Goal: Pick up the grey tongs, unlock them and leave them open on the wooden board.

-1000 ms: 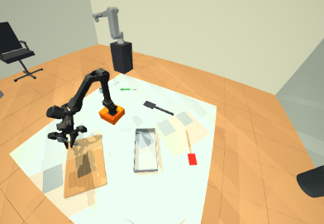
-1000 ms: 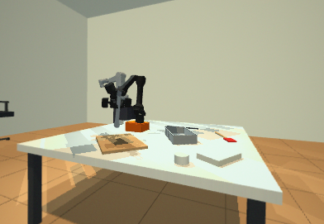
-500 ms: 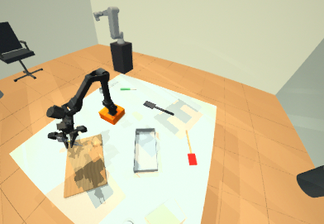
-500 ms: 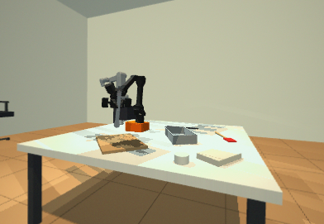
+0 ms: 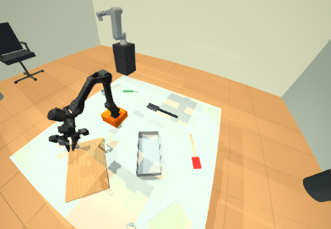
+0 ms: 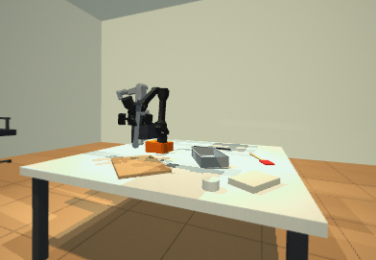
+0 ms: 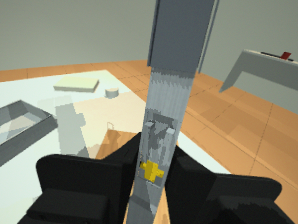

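Grained wooden board (image 5: 88, 171) (image 6: 140, 167), grey metallic-looking tongs (image 7: 169, 95), matt black fingers

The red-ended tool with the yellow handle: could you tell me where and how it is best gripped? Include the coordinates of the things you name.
I would take the red-ended tool (image 5: 192, 146) (image 6: 256, 157) by its slim yellow handle, coming from above with the fingers across its length; it lies flat, and the red end is broader.

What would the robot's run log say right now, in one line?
gripper: shut on grey tongs | tongs: raised, off wooden board
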Available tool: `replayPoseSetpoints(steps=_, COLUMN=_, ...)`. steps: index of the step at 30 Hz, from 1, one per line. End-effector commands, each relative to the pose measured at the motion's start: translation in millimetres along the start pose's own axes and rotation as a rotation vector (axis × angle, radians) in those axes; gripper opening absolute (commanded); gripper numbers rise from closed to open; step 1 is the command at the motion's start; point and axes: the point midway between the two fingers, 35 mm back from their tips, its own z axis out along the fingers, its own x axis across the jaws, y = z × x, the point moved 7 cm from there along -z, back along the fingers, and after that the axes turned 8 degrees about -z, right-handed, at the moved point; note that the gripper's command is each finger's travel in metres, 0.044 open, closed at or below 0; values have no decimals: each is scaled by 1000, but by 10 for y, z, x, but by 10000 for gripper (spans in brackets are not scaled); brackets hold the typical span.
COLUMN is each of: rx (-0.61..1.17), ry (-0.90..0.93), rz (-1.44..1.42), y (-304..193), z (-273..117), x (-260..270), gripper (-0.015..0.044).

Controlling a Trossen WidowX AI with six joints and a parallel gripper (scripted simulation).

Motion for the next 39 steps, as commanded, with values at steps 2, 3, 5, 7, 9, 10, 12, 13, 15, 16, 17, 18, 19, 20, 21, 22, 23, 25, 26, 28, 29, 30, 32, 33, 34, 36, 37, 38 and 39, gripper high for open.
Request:
replayPoseSetpoints(steps=2, rx=19, ry=2, rz=13, y=6, z=38, x=-19, gripper=-150)
replayPoseSetpoints(steps=3, rx=30, ry=1, rz=18, y=5, z=56, x=-29, gripper=-150)
replayPoseSetpoints(steps=5, rx=59, ry=0, rz=31, y=4, z=101, x=-54, gripper=-150)
replayPoseSetpoints(steps=7, rx=91, ry=-1, rz=43, y=2, z=149, x=-78, gripper=-150)
replayPoseSetpoints(steps=9, rx=124, ry=-1, rz=54, y=0, z=201, x=-96, gripper=-150)
replayPoseSetpoints(steps=10, rx=141, ry=-2, rz=59, y=-1, z=225, x=-106, gripper=-150)
replayPoseSetpoints(steps=12, rx=173, ry=-1, rz=67, y=-1, z=275, x=-122, gripper=-150)
replayPoseSetpoints(steps=13, rx=190, ry=-1, rz=72, y=-3, z=298, x=-131, gripper=-150)
replayPoseSetpoints(steps=15, rx=225, ry=0, rz=81, y=-7, z=343, x=-145, gripper=-150)
replayPoseSetpoints(steps=16, rx=243, ry=2, rz=87, y=-8, z=369, x=-148, gripper=-150)
replayPoseSetpoints(steps=17, rx=260, ry=2, rz=91, y=-10, z=391, x=-154, gripper=-150)
replayPoseSetpoints(steps=18, rx=278, ry=3, rz=95, y=-12, z=413, x=-159, gripper=-150)
replayPoseSetpoints(steps=19, rx=297, ry=4, rz=98, y=-14, z=435, x=-164, gripper=-150)
replayPoseSetpoints(steps=20, rx=315, ry=7, rz=99, y=-19, z=462, x=-164, gripper=-150)
replayPoseSetpoints(steps=21, rx=334, ry=7, rz=103, y=-21, z=484, x=-168, gripper=-150)
replayPoseSetpoints(steps=22, rx=352, ry=9, rz=105, y=-23, z=505, x=-172, gripper=-150)
replayPoseSetpoints(steps=23, rx=371, ry=10, rz=108, y=-25, z=525, x=-175, gripper=-150)
replayPoseSetpoints(steps=25, rx=409, ry=13, rz=113, y=-30, z=565, x=-179, gripper=-150)
replayPoseSetpoints(steps=26, rx=428, ry=15, rz=114, y=-31, z=586, x=-180, gripper=-150)
replayPoseSetpoints(steps=28, rx=465, ry=19, rz=117, y=-34, z=626, x=-180, gripper=-150)
replayPoseSetpoints(steps=29, rx=485, ry=22, rz=118, y=-36, z=644, x=-180, gripper=-150)
replayPoseSetpoints(steps=30, rx=504, ry=24, rz=119, y=-39, z=662, x=-180, gripper=-150)
replayPoseSetpoints(steps=32, rx=543, ry=29, rz=119, y=-43, z=696, x=-178, gripper=-150)
replayPoseSetpoints(steps=33, rx=563, ry=32, rz=119, y=-45, z=713, x=-176, gripper=-150)
replayPoseSetpoints(steps=34, rx=583, ry=34, rz=120, y=-46, z=729, x=-174, gripper=-150)
replayPoseSetpoints(steps=36, rx=623, ry=40, rz=119, y=-50, z=761, x=-168, gripper=-150)
replayPoseSetpoints(steps=37, rx=643, ry=43, rz=118, y=-51, z=777, x=-165, gripper=-150)
replayPoseSetpoints(steps=38, rx=663, ry=47, rz=117, y=-52, z=792, x=-162, gripper=-150)
replayPoseSetpoints(steps=39, rx=683, ry=50, rz=116, y=-54, z=807, x=-158, gripper=-150)
